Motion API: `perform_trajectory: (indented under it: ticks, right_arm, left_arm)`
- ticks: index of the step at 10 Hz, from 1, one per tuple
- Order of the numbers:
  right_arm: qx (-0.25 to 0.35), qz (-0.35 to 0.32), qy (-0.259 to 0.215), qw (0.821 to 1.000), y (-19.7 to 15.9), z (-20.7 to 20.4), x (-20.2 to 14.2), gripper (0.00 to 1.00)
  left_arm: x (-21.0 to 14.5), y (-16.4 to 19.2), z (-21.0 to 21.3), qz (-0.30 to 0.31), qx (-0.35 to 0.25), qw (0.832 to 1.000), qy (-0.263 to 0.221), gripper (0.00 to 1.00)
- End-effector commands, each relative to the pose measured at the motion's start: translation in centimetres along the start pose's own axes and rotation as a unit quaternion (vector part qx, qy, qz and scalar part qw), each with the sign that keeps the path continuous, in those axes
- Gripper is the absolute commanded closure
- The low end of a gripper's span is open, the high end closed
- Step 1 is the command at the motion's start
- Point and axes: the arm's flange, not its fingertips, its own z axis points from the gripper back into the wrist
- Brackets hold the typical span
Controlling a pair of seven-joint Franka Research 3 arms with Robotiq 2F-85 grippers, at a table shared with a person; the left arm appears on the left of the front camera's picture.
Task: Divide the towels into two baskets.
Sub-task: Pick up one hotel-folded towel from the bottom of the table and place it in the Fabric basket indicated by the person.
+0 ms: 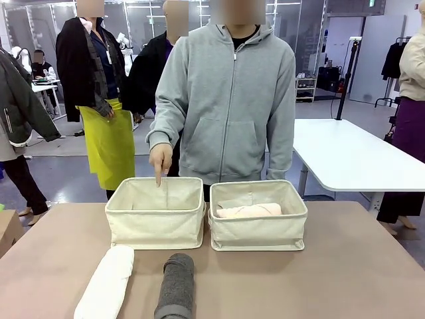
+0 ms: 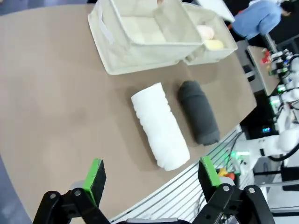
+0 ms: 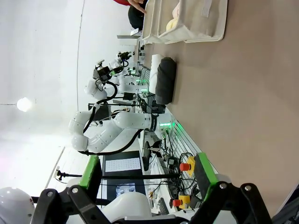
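Two cream canvas baskets stand side by side mid-table, the left basket (image 1: 156, 229) and the right basket (image 1: 259, 232). A pale pink towel (image 1: 249, 211) lies in the right one, and in the left wrist view a pale yellow towel (image 2: 214, 44) rests beside the pink towel (image 2: 205, 31). In front of the left basket lie a white towel (image 1: 106, 282) and a dark grey towel (image 1: 176, 286). My left gripper (image 2: 152, 179) hangs open above the table's near edge, short of the white towel (image 2: 160, 125) and grey towel (image 2: 199, 112). Off to the side, my right gripper (image 3: 148, 172) is open and holds nothing.
A person in a grey hoodie stands behind the baskets, one hand (image 1: 160, 159) pointing a finger down into the left basket. A white table (image 1: 352, 156) stands at the back right. Other people stand farther off.
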Motion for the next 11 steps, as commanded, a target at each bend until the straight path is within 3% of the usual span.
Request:
perform_trajectory:
  ticks: [1, 9, 10, 11]
  right_arm:
    - [-0.004, -0.003, 0.003, 1.000, 0.4, -0.2, -0.3, 0.00]
    - [-0.004, -0.003, 0.003, 1.000, 0.4, -0.2, -0.3, 0.00]
    - [-0.004, -0.003, 0.003, 1.000, 0.4, -0.2, -0.3, 0.00]
    - [-0.004, -0.003, 0.003, 1.000, 0.4, -0.2, -0.3, 0.00]
  left_arm:
    - [-4.4, -3.2, -5.5, -0.023, 0.055, 0.998, 0.037, 0.00]
    - [-4.2, -12.3, -16.1, -0.140, 0.167, 0.961, 0.168, 0.00]
    - [-3.1, -12.5, -16.9, -0.121, 0.172, 0.965, 0.159, 0.00]
    - [3.6, -12.6, -14.2, -0.137, 0.145, 0.963, 0.180, 0.00]
